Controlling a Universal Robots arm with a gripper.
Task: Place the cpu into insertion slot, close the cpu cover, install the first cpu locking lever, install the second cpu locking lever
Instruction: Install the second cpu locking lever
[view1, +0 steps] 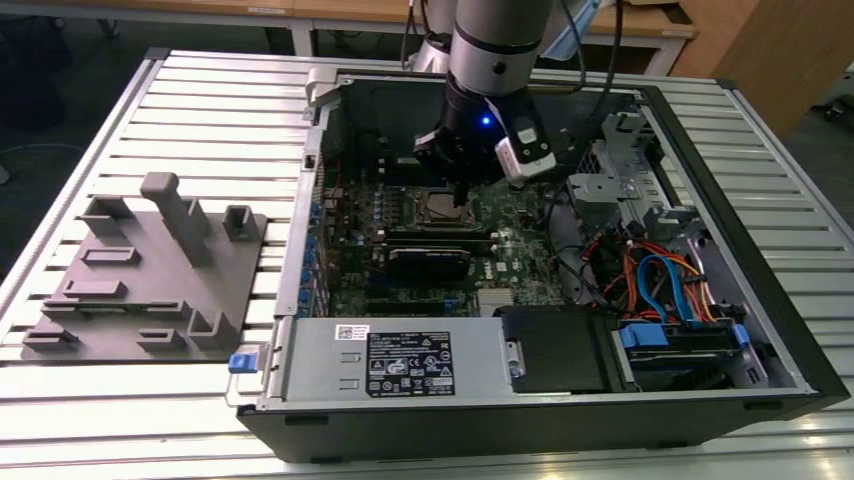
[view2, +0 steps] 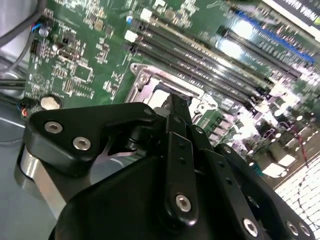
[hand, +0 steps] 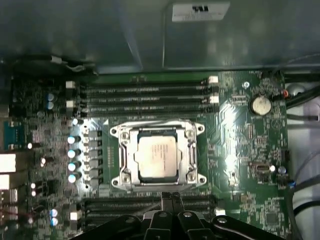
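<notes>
Silver-topped cpu (hand: 156, 157) sits in the insertion slot (hand: 116, 172) under the cpu cover (hand: 189, 159), just beyond the empty, closed claw (hand: 171, 196), whose body hides nearby board.

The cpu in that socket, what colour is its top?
Dull silvery grey; the cpu shows best in the first wrist view.

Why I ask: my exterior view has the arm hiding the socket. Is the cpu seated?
Observer: Yes. In the first wrist view the cpu lies flat inside the square cut-out of the cpu cover, which is down around it.
Operator: And the gripper?
Observer: The gripper is beside one edge of the cover, fingers together and holding nothing. I cannot tell whether it touches.
</notes>
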